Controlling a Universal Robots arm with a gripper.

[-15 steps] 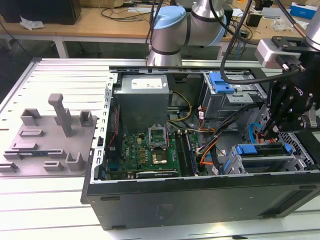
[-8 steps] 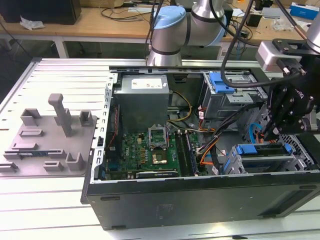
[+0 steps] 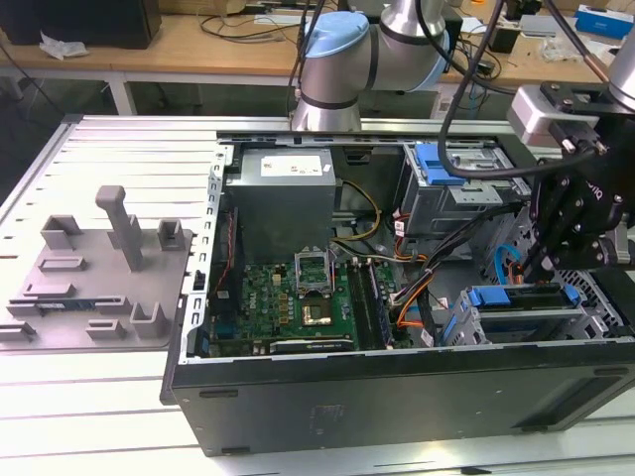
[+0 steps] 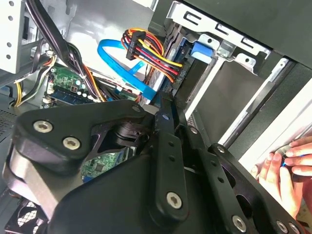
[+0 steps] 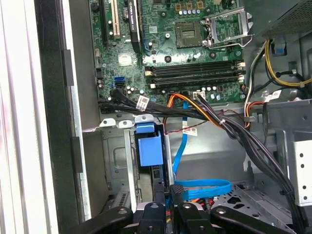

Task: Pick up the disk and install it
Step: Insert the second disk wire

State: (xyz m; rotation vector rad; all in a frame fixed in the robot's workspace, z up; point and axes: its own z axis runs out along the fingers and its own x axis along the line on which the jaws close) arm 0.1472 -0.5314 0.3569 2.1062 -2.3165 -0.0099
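Looking first at the exterior view: an open computer case lies on the slatted worktop. The gripper hangs over the drive cage at the exterior view's right. The disk sits in that cage just under it, its blue carrier edge showing. The jaws are almost closed.

First wrist view: this adds the motherboard, a blue latch on the cage and a thin blue cable looped close by. The gripper is low in frame, with a sliver of blue at its tips. Whether it is gripping anything is unclear.

Second wrist view: a person's hands hold something small beyond the case edge, near the arm.

Handling, as judged: the disk is stiff, dense for its size and shock-sensitive. It is best held by the carrier's plastic side rails, keeping off the label face and clear of the cable.
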